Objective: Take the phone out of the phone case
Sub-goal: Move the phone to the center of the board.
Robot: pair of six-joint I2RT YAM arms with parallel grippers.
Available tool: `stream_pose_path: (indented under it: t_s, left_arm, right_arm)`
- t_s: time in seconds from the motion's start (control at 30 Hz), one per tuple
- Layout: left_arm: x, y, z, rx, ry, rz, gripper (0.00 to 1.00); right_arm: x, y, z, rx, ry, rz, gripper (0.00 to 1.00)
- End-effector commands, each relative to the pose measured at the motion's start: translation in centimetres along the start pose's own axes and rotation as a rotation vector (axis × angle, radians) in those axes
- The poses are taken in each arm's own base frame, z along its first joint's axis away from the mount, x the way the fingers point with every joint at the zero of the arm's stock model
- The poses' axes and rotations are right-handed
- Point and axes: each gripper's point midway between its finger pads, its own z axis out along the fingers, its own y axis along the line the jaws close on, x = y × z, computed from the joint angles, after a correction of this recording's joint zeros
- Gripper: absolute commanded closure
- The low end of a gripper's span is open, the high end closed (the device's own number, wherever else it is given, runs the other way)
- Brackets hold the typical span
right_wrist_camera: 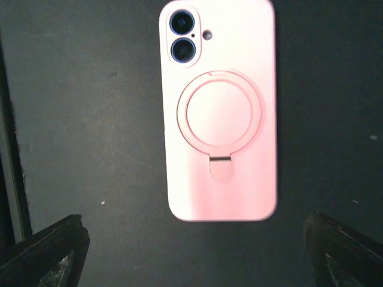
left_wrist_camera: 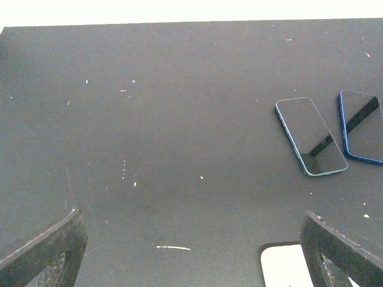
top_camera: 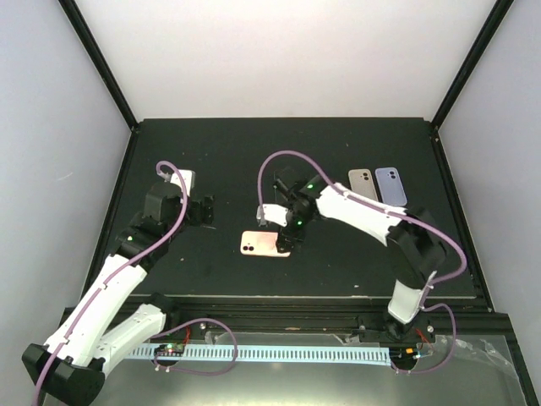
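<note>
The phone in its pink case [top_camera: 265, 244] lies face down on the black table, left of centre. In the right wrist view the pink case [right_wrist_camera: 218, 113] shows its ring stand and two camera lenses at the top. My right gripper [top_camera: 292, 224] is open above the phone's right end. In its wrist view the right gripper [right_wrist_camera: 200, 257] has its fingers [right_wrist_camera: 54, 254] wide apart, just short of the case's bottom edge, touching nothing. My left gripper [top_camera: 203, 210] is open and empty over bare table to the left, also seen in its wrist view [left_wrist_camera: 191, 263].
A beige case [top_camera: 361, 182] and a lavender case [top_camera: 390, 186] lie at the back right. The left wrist view shows two dark-screened phones [left_wrist_camera: 311, 136] [left_wrist_camera: 364, 127] at its right and a white rounded object [left_wrist_camera: 284, 266] at its bottom edge. Black frame rails border the table.
</note>
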Motion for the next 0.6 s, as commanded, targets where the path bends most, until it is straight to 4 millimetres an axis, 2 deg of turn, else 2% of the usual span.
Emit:
stream_pose_path:
  t_s: [0.0, 0.13, 0.3, 0.57]
  left_arm:
    - [-1.1, 0.2, -0.3, -0.010, -0.040, 0.000, 0.01]
    - [-1.1, 0.3, -0.3, -0.011, -0.039, -0.001, 0.01]
    - [-1.0, 0.3, -0.3, -0.013, -0.039, 0.001, 0.01]
    - [-1.1, 0.3, -0.3, -0.012, -0.040, 0.000, 0.01]
  right_arm:
    - [0.0, -0.5, 2.5, 0.007, 0.094, -0.038, 0.01]
    - [0.2, -1.2, 5.0, 0.018, 0.159, -0.032, 0.00]
    - [0.0, -1.5, 6.9, 0.022, 0.187, -0.052, 0.00]
    - [-0.7, -2.1, 7.7, 0.009, 0.229, -0.055, 0.00]
